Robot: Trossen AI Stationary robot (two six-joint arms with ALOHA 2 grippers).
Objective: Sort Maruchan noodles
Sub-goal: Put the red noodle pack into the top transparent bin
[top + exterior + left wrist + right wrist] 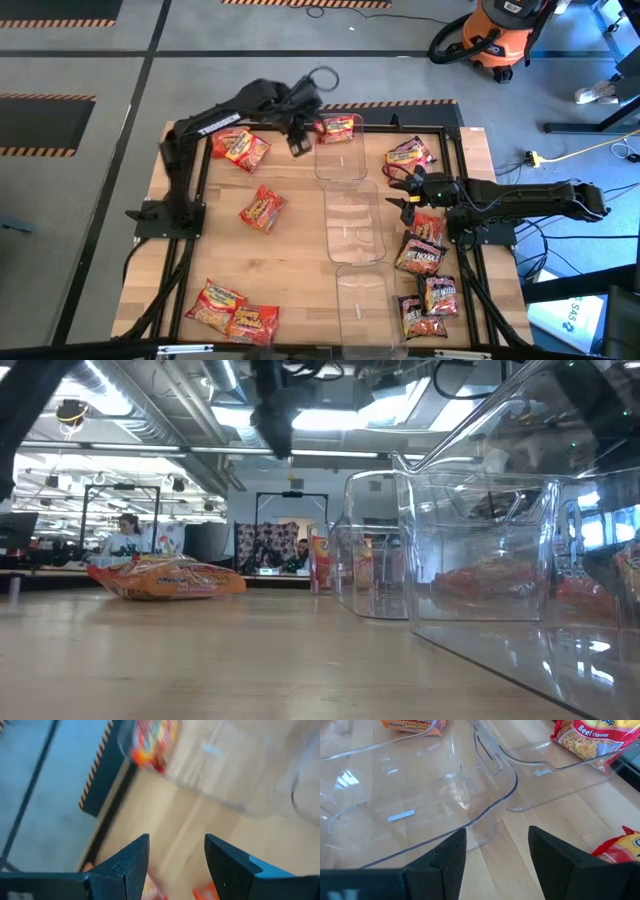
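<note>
Three clear bins [355,232] sit in a row down the middle of my table [300,270]; one packet [338,127] lies in the far bin; the other Maruchan noodles are scattered, five packets [262,209] on the left side of the wood and several more [420,257] down the right edge. My left gripper [300,140] hangs above the table just beside the far bin, fingers [131,865] spread with nothing between them; my right gripper [400,190] sits low by the middle bin's right wall, fingers [447,855] apart and empty, a beef packet [590,737] lying beyond it.
</note>
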